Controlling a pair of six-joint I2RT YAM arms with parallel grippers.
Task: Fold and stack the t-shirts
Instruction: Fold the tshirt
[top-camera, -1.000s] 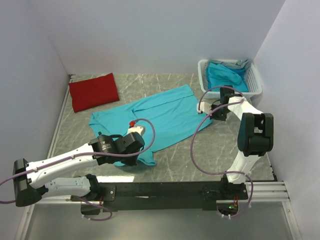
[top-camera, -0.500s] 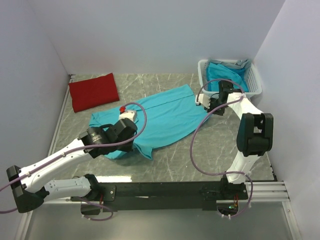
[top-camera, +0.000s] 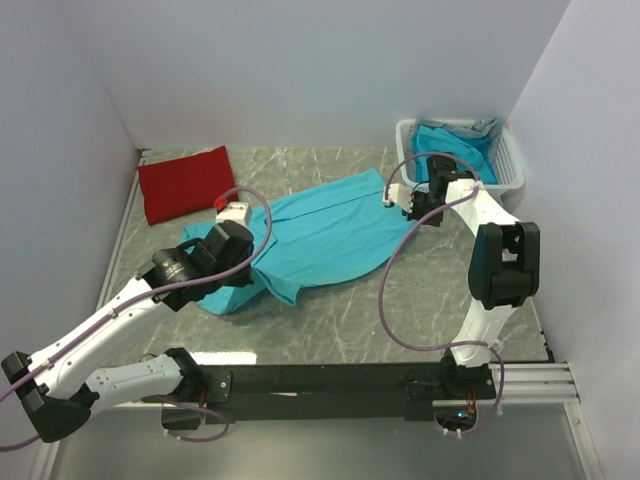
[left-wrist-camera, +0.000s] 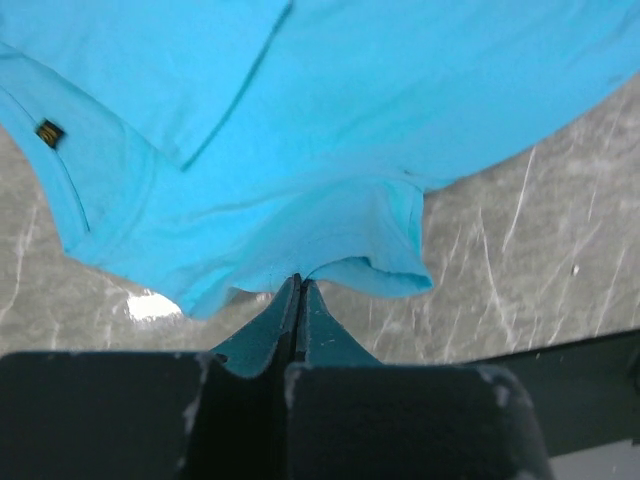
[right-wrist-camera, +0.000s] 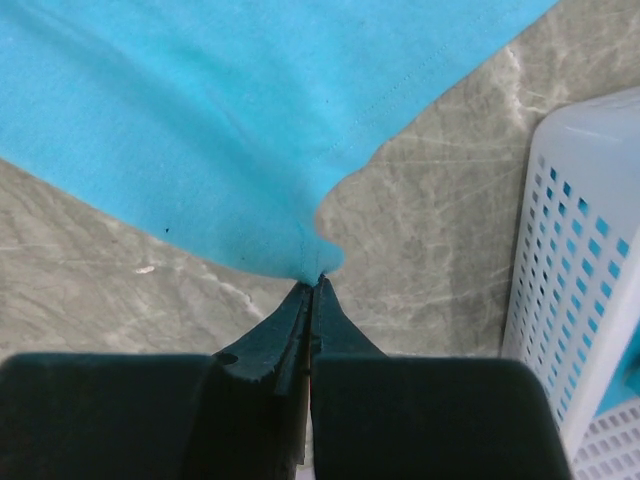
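A turquoise t-shirt (top-camera: 320, 235) lies spread across the middle of the marble table. My left gripper (left-wrist-camera: 298, 283) is shut on its sleeve edge, and the cloth (left-wrist-camera: 300, 150) with a small dark mark (left-wrist-camera: 48, 132) hangs ahead of it. In the top view the left gripper (top-camera: 243, 262) is over the shirt's left part. My right gripper (right-wrist-camera: 316, 282) is shut on the shirt's hem corner (right-wrist-camera: 300, 255); in the top view it (top-camera: 398, 205) is at the shirt's right corner. A folded red shirt (top-camera: 186, 183) lies at the back left. More turquoise shirts (top-camera: 452, 150) fill the basket.
The white slatted basket (top-camera: 510, 165) stands at the back right, close to my right arm; its wall (right-wrist-camera: 580, 290) shows in the right wrist view. Grey walls close in left, back and right. A black rail runs along the near edge (top-camera: 330, 380).
My left gripper has moved back and left, carrying the shirt's near sleeve over the body. My right gripper has moved back and left with the hem corner.
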